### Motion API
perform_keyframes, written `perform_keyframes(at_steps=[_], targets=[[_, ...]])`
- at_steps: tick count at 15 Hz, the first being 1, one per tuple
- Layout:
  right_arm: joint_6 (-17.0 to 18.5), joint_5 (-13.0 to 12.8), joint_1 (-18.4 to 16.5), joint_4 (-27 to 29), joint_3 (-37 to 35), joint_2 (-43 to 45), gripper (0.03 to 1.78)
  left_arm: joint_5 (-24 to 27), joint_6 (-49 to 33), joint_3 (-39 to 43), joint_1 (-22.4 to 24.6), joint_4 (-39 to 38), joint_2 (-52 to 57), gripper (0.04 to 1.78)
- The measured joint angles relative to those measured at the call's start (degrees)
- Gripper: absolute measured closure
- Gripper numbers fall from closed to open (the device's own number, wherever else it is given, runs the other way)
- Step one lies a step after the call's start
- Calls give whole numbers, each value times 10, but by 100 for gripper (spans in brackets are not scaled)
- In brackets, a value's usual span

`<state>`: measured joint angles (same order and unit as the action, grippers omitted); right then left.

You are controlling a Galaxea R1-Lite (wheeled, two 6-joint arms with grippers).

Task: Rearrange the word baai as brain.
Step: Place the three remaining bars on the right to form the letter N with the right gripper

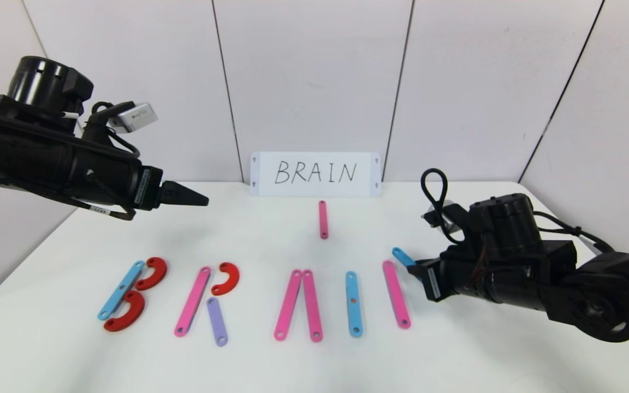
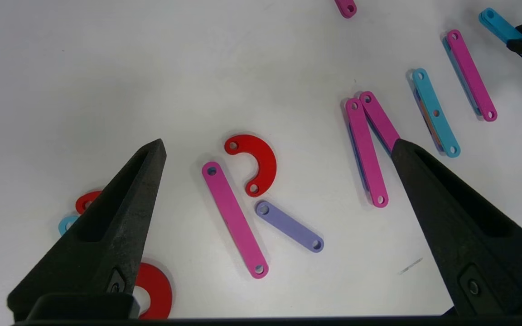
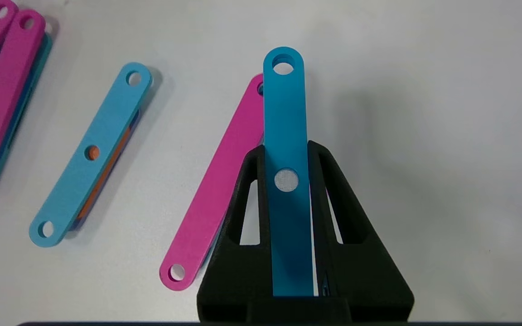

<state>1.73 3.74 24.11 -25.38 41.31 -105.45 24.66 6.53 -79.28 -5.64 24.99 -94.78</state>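
One blue bar (image 3: 286, 149) is clamped edgewise in the right gripper (image 3: 287, 154), its free end sticking out past the fingertips above the table (image 1: 456, 360), just over the far end of a pink bar (image 1: 396, 293) that lies at the right end of the word. Left of that pink bar lies a lone blue bar (image 1: 353, 303), then two pink bars (image 1: 299, 304) touching at their far ends like an A without its crossbar. Further left, a pink bar, a red curve (image 1: 226, 278) and a purple bar (image 1: 217, 321) form an R, and a blue bar with two red curves (image 1: 134, 295) forms a B. A spare pink bar (image 1: 323, 219) lies apart, nearer the white card (image 1: 315, 173) reading BRAIN. The left gripper (image 2: 279, 149) hovers spread wide above the R.
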Motion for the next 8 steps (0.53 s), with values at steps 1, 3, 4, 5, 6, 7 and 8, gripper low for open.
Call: perform_keyframes(at_steps=[1, 3, 4, 5, 6, 7, 8], targets=[[-2, 5, -3, -4, -5, -4, 153, 0, 0, 0, 0, 0, 0, 8], [-2, 16, -10, -6, -9, -11, 153, 0, 0, 0, 0, 1, 0, 8], [-2, 19, -14, -6, -9, -17, 153, 0, 0, 0, -1, 1, 0, 8], [-3, 19, -16, -6, -10, -22, 153, 0, 0, 1, -2, 1, 0, 8], [-3, 19, -17, -6, -12, -26, 153, 0, 0, 1, -3, 2, 0, 8], [-3, 19, -19, -6, -12, -29, 153, 0, 0, 1, -4, 2, 0, 8], [-3, 19, -20, -10, -13, -32, 153, 0, -1, 1, -4, 2, 0, 8]])
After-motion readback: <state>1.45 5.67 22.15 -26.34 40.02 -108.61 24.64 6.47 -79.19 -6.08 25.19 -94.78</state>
